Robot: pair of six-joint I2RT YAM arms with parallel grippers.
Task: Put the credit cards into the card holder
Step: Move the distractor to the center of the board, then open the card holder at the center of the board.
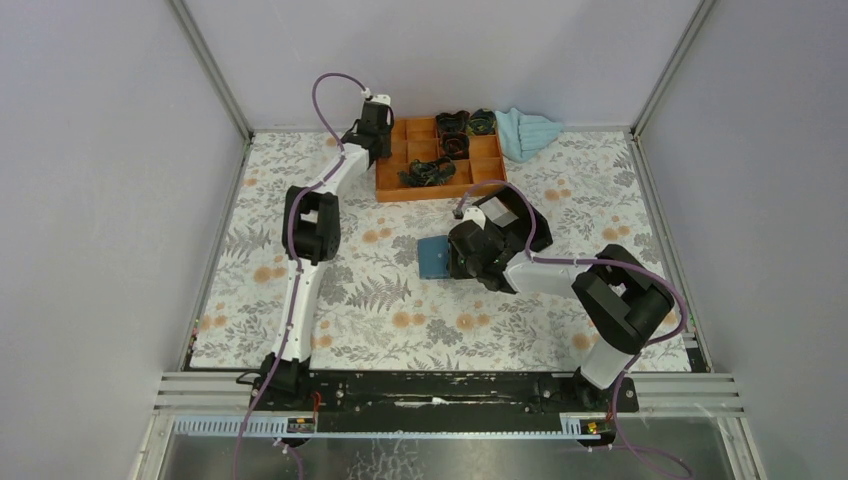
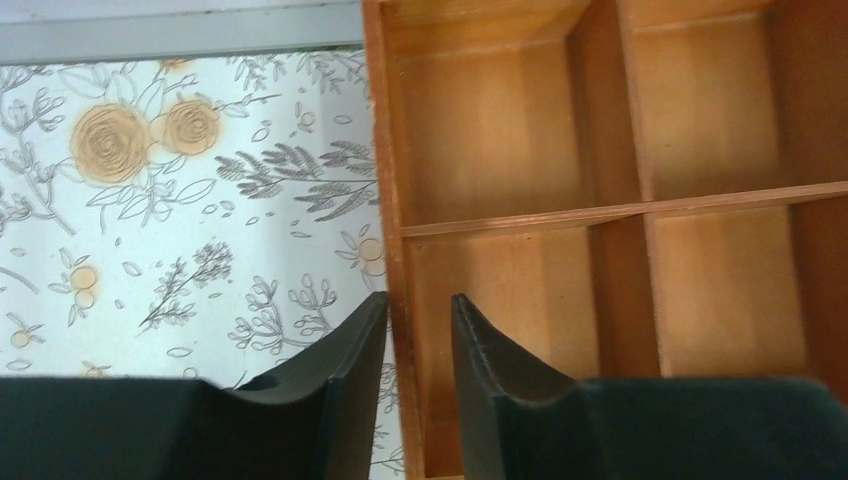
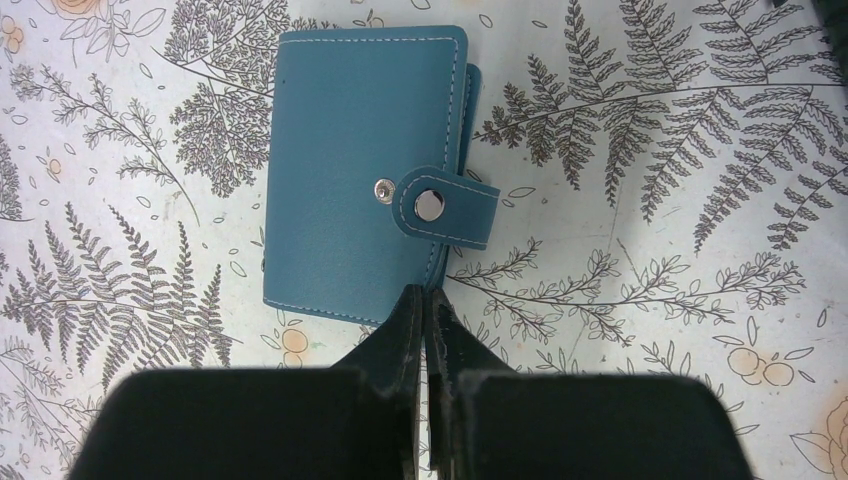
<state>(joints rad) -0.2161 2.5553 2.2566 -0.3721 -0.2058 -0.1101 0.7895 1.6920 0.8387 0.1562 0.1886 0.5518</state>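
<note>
The holder [image 3: 360, 170] lies shut but unsnapped, no cards visible, perhaps inside already; right claw [image 3: 426, 298] closed on the holder's edge; left claw [image 2: 420, 305] part-open, empty.

No lettering, label, brand, number or sign can be read anywhere in these views.

white-and-black left arm [image 1: 305, 225] stretched way out, its black two-finger left gripper [image 2: 418, 305] aimed down, fingers a bit apart. white-and-black right arm [image 1: 545, 272] folded in, black right gripper [image 3: 428, 300] pinched fully together.
</note>
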